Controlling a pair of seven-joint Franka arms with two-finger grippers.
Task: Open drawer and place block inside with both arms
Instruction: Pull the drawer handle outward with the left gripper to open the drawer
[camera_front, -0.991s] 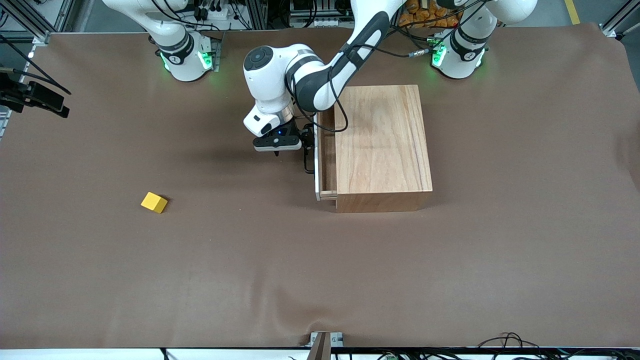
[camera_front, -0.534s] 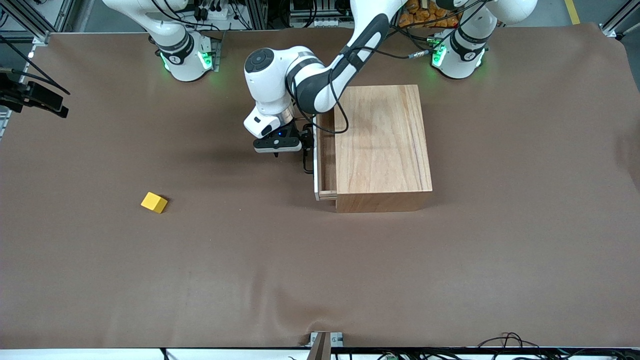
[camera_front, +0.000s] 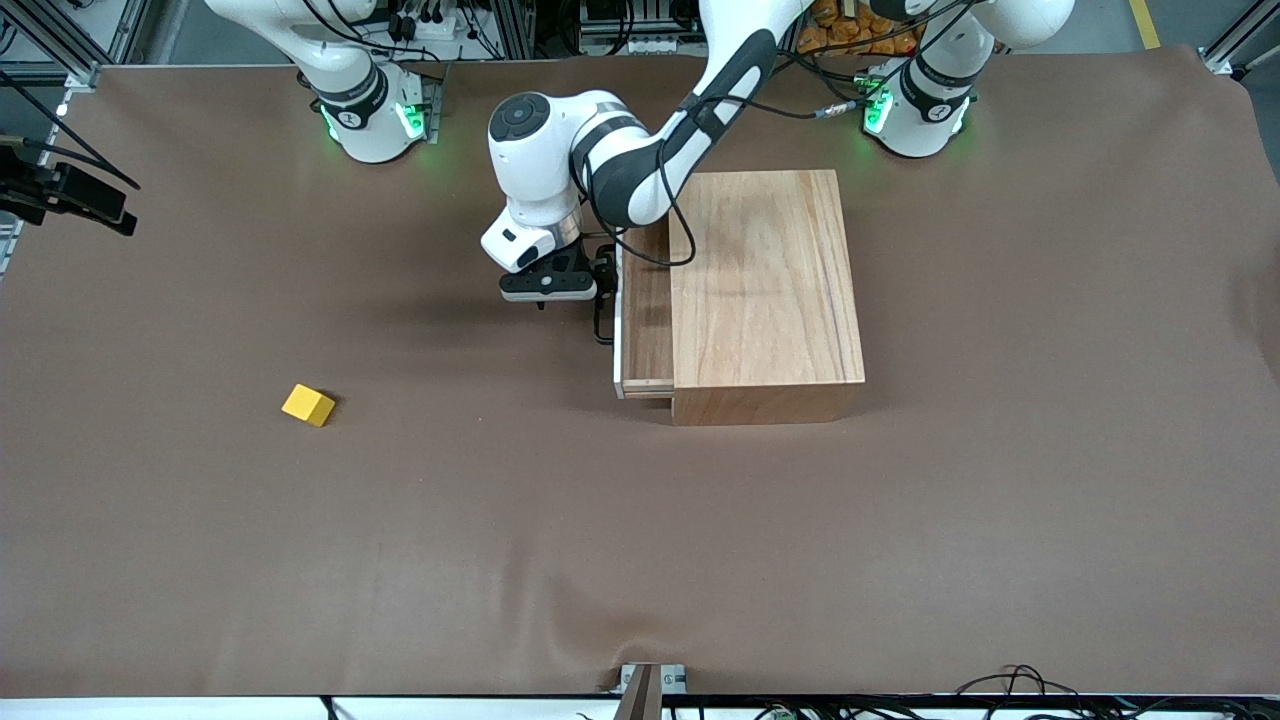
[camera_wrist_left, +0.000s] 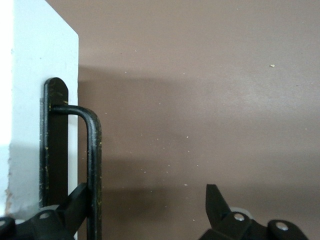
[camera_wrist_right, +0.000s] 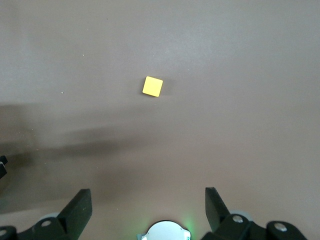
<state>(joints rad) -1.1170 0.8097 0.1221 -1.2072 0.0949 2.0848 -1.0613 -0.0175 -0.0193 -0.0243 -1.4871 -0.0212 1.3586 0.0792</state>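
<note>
Drawer (camera_front: 645, 320) now sticks further out of the cabinet (camera_front: 765, 295) than a second ago, toward the right arm's end. Left gripper (camera_wrist_left: 150, 210) spread, one finger (camera_wrist_left: 75, 202) hooked against the handle (camera_wrist_left: 92, 165). Right gripper (camera_wrist_right: 147, 205) spread wide, high over the yellow block (camera_front: 308, 405), which sits well apart from the drawer, nearer the front camera.

1. Left arm: comes from its base at the top of the front view, elbow folded, wrist pointing down toward the table.
2. Left gripper (camera_front: 600, 290): low, fingers spread; one finger (camera_wrist_left: 75, 202) lies against a thin black bar, the other stands clear of it.
3. Right arm: waits, raised high; only base, lower link and gripper show in front view.
4. Right gripper (camera_wrist_right: 147, 212): faces straight down over the table, fingers wide apart, holding nothing.
</note>
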